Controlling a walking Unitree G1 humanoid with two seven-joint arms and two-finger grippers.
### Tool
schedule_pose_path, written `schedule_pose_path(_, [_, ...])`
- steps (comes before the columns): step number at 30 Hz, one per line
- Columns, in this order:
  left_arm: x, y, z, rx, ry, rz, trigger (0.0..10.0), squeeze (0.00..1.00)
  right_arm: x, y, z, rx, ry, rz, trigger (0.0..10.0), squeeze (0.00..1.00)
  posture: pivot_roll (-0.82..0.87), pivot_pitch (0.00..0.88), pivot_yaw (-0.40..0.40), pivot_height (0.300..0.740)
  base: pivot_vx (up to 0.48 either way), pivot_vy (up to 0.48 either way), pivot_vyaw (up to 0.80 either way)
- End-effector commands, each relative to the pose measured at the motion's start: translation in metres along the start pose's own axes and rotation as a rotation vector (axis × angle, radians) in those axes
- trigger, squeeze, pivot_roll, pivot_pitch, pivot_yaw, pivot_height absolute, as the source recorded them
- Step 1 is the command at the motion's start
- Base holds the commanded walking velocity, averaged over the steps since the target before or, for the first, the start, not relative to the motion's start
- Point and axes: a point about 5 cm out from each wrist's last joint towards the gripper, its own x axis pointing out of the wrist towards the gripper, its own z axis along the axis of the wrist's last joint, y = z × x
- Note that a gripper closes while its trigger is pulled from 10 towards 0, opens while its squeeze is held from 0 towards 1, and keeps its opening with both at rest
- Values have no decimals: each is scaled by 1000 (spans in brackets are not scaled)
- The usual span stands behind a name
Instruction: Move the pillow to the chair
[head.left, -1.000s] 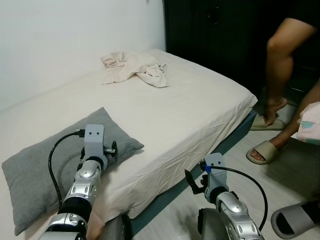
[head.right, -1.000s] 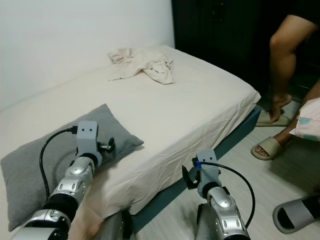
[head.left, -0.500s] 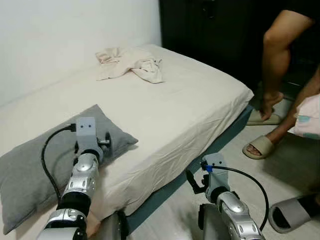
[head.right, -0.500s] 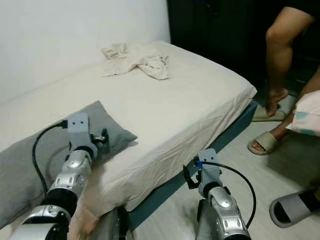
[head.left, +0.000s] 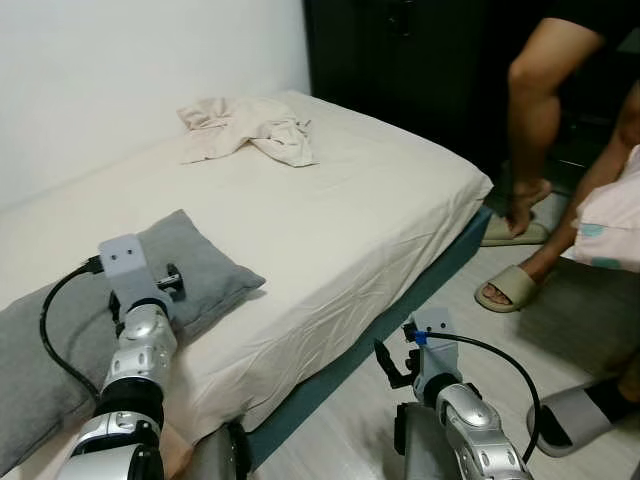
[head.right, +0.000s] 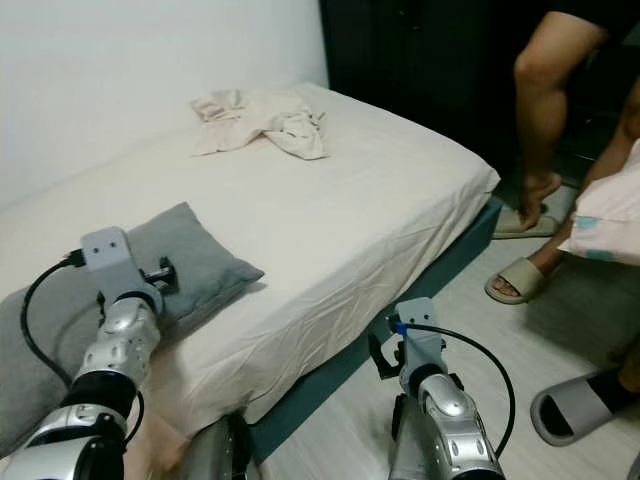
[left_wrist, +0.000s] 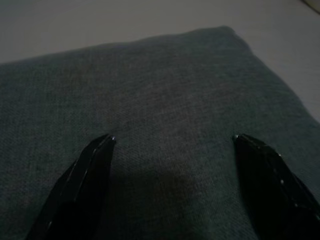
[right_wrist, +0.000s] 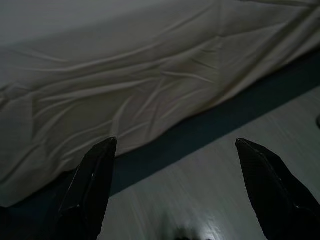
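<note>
A grey pillow (head.left: 205, 258) lies at the near left of the bed (head.left: 350, 210), one corner pointing toward the bed's edge. My left gripper (left_wrist: 172, 140) hovers open just over the pillow's fabric (left_wrist: 165, 85), nothing between its black fingers (left_wrist: 90, 170). From the head view the left wrist (head.left: 135, 280) sits over the pillow's near half. My right gripper (right_wrist: 175, 142) is open and low beside the bed, facing the sheet's hanging side (right_wrist: 150, 90) and the floor. Its wrist (head.left: 428, 335) is above the pale floor.
A crumpled cream cloth (head.left: 245, 130) lies at the bed's far end by the white wall. A person's legs (head.left: 530, 120) stand at the right beside a dark wardrobe (head.left: 400, 60). A beige slipper (head.left: 508, 288) and a grey slipper (head.left: 585, 415) lie on the floor.
The camera has swung, so the whole scene has shifted left. My left gripper has moved leftward across the pillow, farther from its corner. The right arm stays low by the bed.
</note>
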Motion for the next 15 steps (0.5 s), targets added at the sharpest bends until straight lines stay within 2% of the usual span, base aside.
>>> schedule_pose_path(1, [3, 30, -10, 10, 69, 99, 10000, 0, -2, 3, -4, 18, 9, 7, 10000, 0, -145, 142, 136, 535, 0, 0, 0])
schedule_pose_path(4, [8, 50, -3, 102, 74, 144, 10000, 0, -3, 1, -4, 15, 12, 3, 10000, 0, -137, 145, 131, 535, 0, 0, 0])
schedule_pose_path(7, [13, 57, -1, 177, 111, 25, 10000, 0, -5, -5, -5, 13, 17, -6, 10000, 0, -135, 143, 128, 535, 0, 0, 0])
schedule_pose_path(8, [13, 57, -1, 177, 111, 25, 10000, 0, -5, -5, -5, 13, 17, -6, 10000, 0, -135, 143, 128, 535, 0, 0, 0])
schedule_pose_path(9, [13, 56, -3, 148, 129, -46, 10000, 0, -5, -6, -5, 12, 19, -7, 10000, 0, -128, 145, 122, 535, 0, 0, 0])
schedule_pose_path(10, [13, 56, -3, 148, 129, -46, 10000, 0, -5, -6, -5, 12, 19, -7, 10000, 0, -128, 145, 122, 535, 0, 0, 0])
schedule_pose_path(11, [13, 56, -3, 122, 141, -91, 10000, 0, -6, -7, -5, 11, 20, -7, 10000, 0, -129, 144, 124, 535, 0, 0, 0])
schedule_pose_path(13, [8, 43, -6, 106, 165, -338, 10000, 0, -7, -9, -6, 9, 22, -7, 10000, 0, -126, 145, 116, 535, 0, 0, 0])
schedule_pose_path(15, [-1, 29, -11, 149, 186, -590, 10000, 0, -8, -11, -5, 7, 23, -6, 10000, 0, -129, 143, 113, 535, 0, 0, 0])
